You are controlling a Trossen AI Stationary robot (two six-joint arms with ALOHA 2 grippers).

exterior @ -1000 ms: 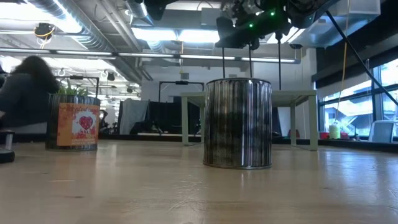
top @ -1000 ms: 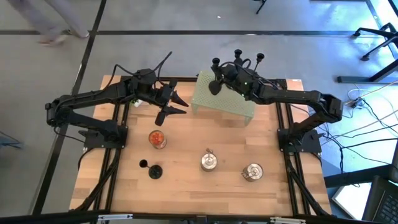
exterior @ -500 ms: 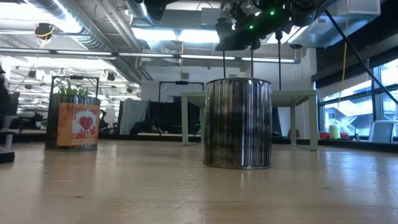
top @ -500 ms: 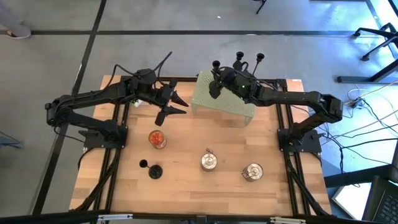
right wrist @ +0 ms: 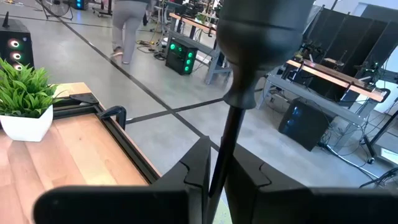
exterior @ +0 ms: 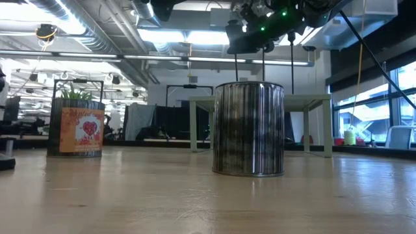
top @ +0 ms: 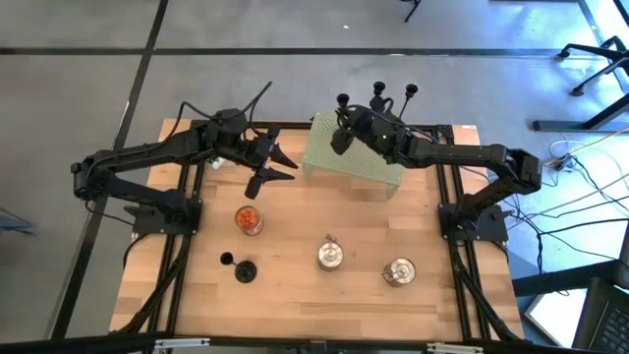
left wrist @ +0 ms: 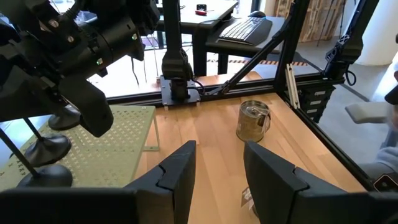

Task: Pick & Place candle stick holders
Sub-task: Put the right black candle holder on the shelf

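Observation:
Three slim black candle stick holders rise at the pale green perforated stand (top: 366, 169) at the table's far edge; their cups (top: 378, 88) show above my right arm. My right gripper (top: 341, 136) is shut on the leftmost one (top: 342, 99), above the stand. Three round bases (left wrist: 45, 149) show on the stand in the left wrist view. Another holder (top: 243, 269) stands on its base near the table's front left. My left gripper (top: 275, 167) hovers open left of the stand, nothing between its fingers. My right gripper pinches the holder's thin stem (right wrist: 225, 146) between its two fingers (right wrist: 198, 171), well below the cup (right wrist: 266, 37). The fingers come nearly level from the table's right and lie across the stem. The holder stands about upright. I cannot tell whether its base touches the stand.
A glass jar with red contents (top: 249, 219) stands left of centre. Two silver tins (top: 330, 256) (top: 398, 271) stand toward the near right; one (exterior: 248, 129) fills the low view's middle. Bare wood lies between them and the stand.
My right gripper has turned a little at the wrist while staying over the stand, still shut on the holder's stem. A person beyond the table has walked out of view.

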